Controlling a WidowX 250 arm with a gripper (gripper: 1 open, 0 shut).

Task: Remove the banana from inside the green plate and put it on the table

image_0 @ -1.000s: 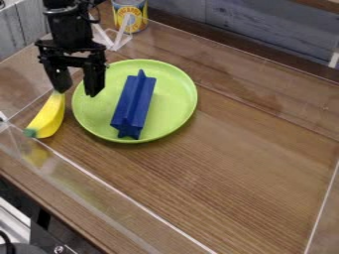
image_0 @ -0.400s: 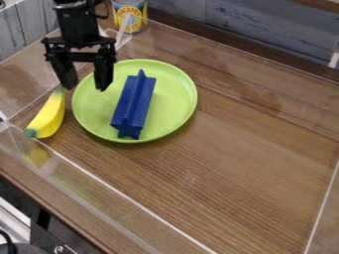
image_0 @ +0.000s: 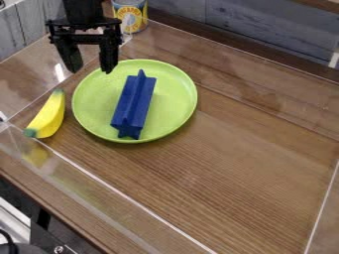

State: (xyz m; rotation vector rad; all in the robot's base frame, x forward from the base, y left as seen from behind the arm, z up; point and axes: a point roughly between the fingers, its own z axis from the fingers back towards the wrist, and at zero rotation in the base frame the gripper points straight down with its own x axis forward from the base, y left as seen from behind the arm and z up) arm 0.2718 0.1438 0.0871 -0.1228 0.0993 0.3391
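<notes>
Ridged block point(image_0: 133, 104) is lying in plate point(image_0: 169, 121), approx. center. Banana point(image_0: 48, 115) is resting on table point(image_0: 225, 169) at plate's 9 o'clock, just beside rim, i.e. outside it. Can point(image_0: 130, 16) is standing beyond plate, at 12 o'clock.

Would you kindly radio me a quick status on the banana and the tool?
Tool open, holding nothing. Banana on table, outside green plate. Nothing on banana.
</notes>
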